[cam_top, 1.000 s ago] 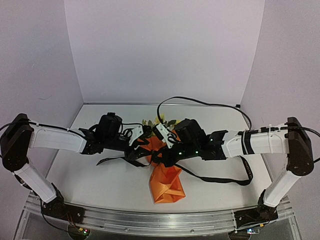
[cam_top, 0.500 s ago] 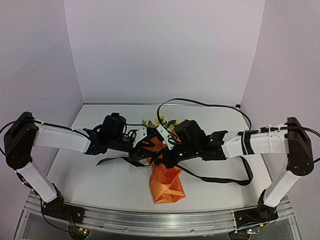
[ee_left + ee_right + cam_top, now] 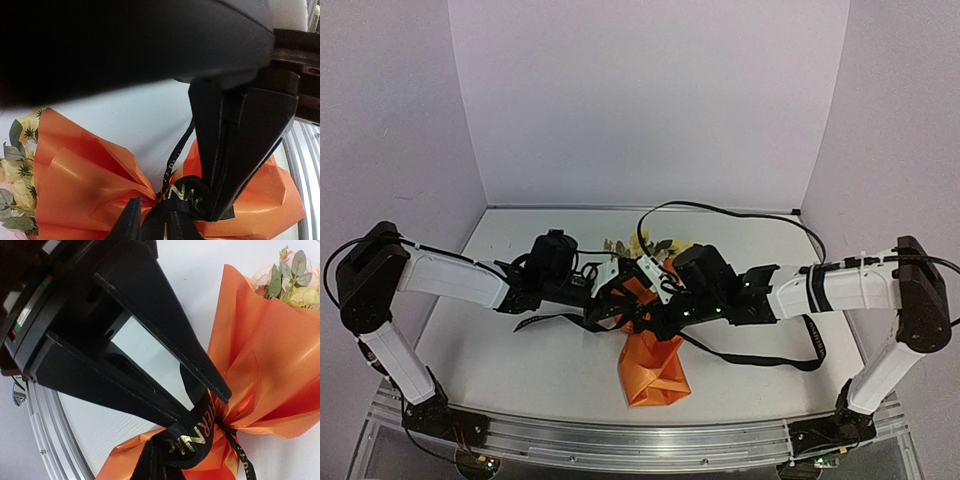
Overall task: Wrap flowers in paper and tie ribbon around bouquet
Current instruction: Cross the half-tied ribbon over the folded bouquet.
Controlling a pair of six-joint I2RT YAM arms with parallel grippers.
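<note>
Left gripper (image 3: 217, 200): fingers pressed together on the ribbon (image 3: 185, 195) at the knot. Bouquet (image 3: 655, 370) flat on the table (image 3: 500, 350) between both arms, blossoms toward far wall. Right gripper (image 3: 202, 402): clamped on ribbon loop at same waist. Loose tail trailing right.

White table (image 3: 520, 365), lilac walls (image 3: 640, 100)

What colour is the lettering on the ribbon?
Gold on the black ribbon; clearest in the right wrist view.

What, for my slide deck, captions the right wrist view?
Right gripper pinches black ribbon cinched around the orange paper bouquet.
</note>
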